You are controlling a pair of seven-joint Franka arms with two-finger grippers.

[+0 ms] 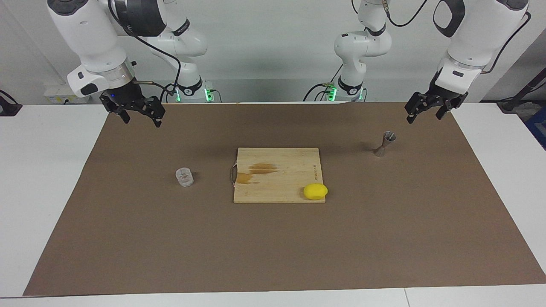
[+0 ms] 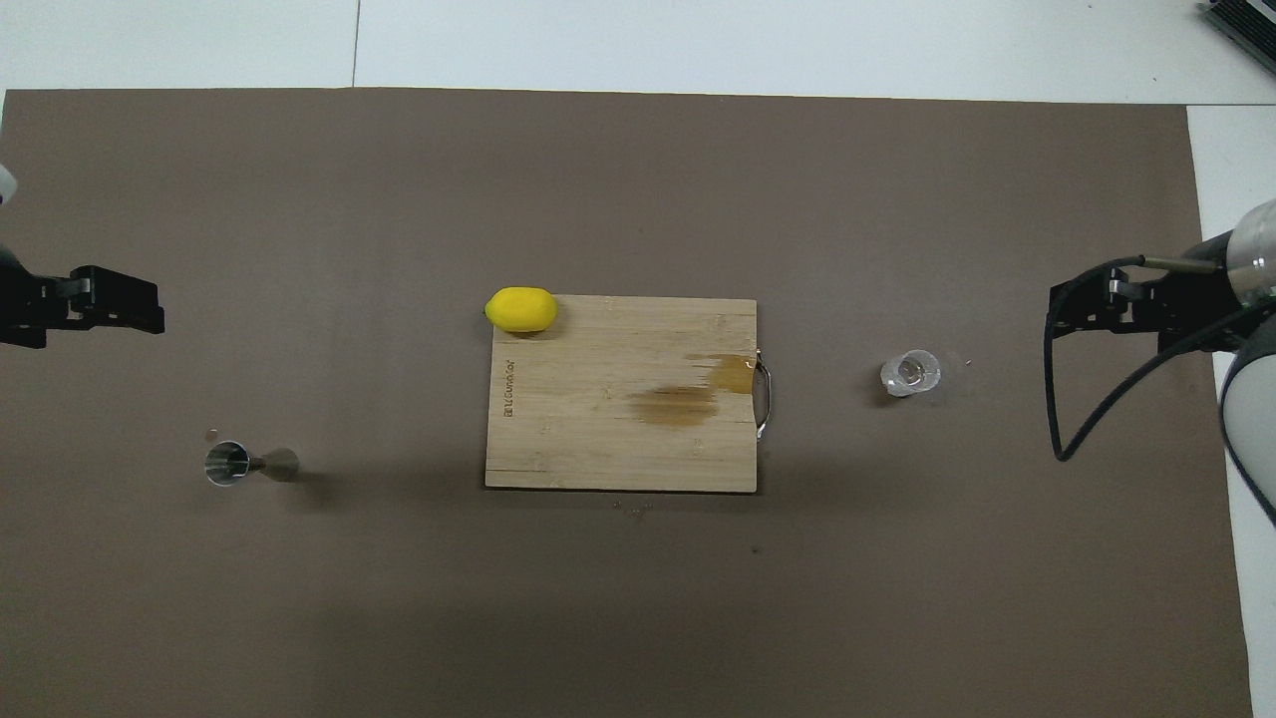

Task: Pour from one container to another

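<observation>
Clear glass cup and metal jigger, upright, well apart on the mat.
</observation>
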